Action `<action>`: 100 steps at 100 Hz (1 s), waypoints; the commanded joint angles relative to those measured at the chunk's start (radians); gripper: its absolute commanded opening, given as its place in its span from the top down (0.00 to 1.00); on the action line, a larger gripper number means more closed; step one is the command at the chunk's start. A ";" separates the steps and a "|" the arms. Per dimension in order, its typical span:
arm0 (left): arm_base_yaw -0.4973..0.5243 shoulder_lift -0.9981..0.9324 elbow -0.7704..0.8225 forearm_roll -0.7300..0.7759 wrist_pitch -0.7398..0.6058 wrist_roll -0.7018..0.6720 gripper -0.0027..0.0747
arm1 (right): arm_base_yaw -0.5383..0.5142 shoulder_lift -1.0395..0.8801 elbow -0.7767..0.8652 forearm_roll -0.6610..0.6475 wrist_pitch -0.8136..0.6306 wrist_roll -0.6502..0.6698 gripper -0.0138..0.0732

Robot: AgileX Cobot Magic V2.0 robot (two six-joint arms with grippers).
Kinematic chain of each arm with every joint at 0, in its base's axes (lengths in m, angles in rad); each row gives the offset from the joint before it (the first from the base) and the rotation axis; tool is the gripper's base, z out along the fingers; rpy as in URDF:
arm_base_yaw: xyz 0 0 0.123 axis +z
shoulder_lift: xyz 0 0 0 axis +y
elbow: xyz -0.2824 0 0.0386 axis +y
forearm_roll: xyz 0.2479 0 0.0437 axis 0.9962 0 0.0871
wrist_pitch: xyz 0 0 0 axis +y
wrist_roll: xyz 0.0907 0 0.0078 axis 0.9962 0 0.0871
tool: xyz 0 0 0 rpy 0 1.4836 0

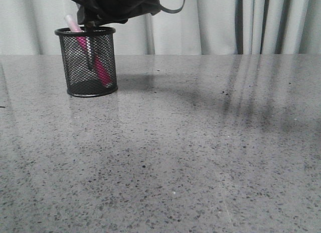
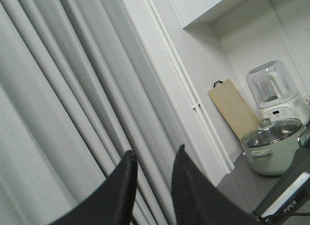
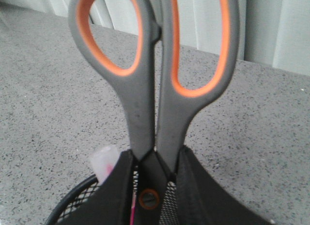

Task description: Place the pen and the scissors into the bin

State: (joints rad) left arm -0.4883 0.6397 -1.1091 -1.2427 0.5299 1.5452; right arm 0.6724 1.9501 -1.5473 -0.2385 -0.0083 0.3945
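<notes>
The bin (image 1: 86, 62), a black wire-mesh cup, stands at the table's far left. The pink pen (image 1: 103, 72) leans inside it, its pale cap (image 1: 71, 22) sticking above the rim. My right gripper (image 1: 93, 20) hangs right over the bin, shut on the scissors (image 3: 140, 109) just above the orange pivot ring (image 3: 149, 199). The handles point up and the blades reach down into the bin (image 3: 72, 203). The pen's cap (image 3: 103, 162) shows beside the right gripper (image 3: 155, 152). My left gripper (image 2: 155, 155) is open and empty, pointing at the curtain, away from the table.
Grey speckled table (image 1: 200, 153) with pale curtains (image 1: 251, 22) behind it. In the left wrist view a lidded pot (image 2: 271, 147), a blender (image 2: 273, 89) and a wooden board (image 2: 232, 109) stand off to the side.
</notes>
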 commanded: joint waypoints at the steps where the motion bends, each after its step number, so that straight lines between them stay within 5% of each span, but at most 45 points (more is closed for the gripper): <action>1: -0.007 0.003 -0.025 -0.033 -0.031 -0.015 0.76 | 0.002 -0.056 -0.032 -0.012 -0.079 -0.007 0.92; 23: -0.007 0.003 -0.025 -0.033 -0.019 -0.022 0.76 | 0.012 -0.056 -0.032 -0.012 -0.015 -0.007 0.88; 54: -0.007 -0.011 -0.025 -0.028 -0.019 -0.041 0.76 | 0.022 -0.056 -0.032 -0.012 -0.018 -0.007 0.39; 84: -0.007 -0.014 -0.025 -0.008 -0.021 -0.048 0.76 | 0.022 -0.103 -0.032 0.007 -0.017 -0.007 0.38; 100: -0.007 -0.017 -0.025 0.152 -0.066 -0.238 0.76 | 0.020 -0.183 -0.032 0.005 -0.022 -0.007 0.38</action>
State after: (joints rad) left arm -0.4883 0.6216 -1.1091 -1.1463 0.5256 1.4163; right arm 0.6959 1.8787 -1.5492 -0.2319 0.0395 0.3945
